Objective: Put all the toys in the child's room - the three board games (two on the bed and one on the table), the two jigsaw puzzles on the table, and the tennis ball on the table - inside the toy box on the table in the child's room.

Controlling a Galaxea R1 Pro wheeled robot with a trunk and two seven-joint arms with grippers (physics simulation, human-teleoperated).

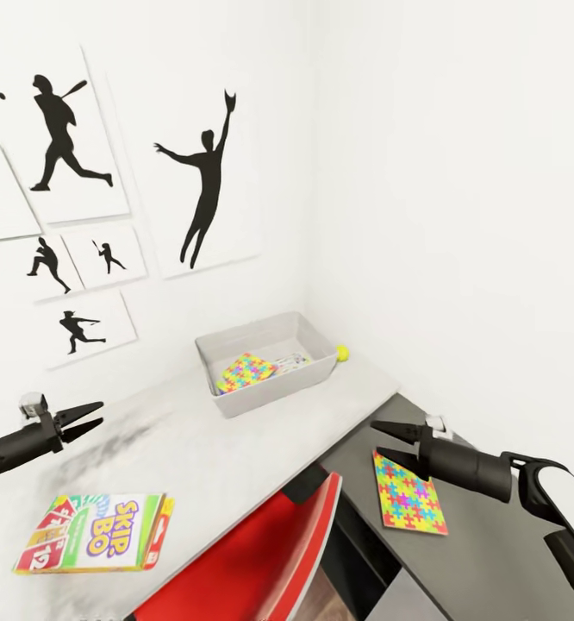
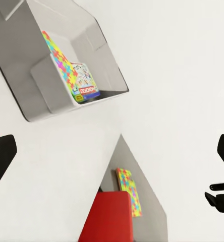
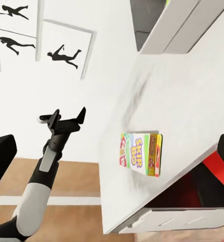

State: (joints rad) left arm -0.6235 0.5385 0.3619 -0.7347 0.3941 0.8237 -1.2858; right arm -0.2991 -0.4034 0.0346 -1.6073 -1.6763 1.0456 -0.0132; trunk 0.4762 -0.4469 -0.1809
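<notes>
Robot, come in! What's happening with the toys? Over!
Both grippers, left and right, open, empty. Skip-Bo and puzzle still out. Ball beside box.

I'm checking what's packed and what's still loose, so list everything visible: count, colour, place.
toy box: one, grey, on the white table by the wall.
puzzle in box: one, multicolour, leaning inside.
board game in box: one, white, beside that puzzle.
tennis ball: one, yellow-green, on the table against the box's outside.
Skip-Bo game: one, colourful, table's near edge.
loose puzzle: one, multicolour, on the grey surface.
chair: one, red, at the table.
posters: several, black-on-white, wall.
left gripper: open, empty.
right gripper: open, empty.
</notes>
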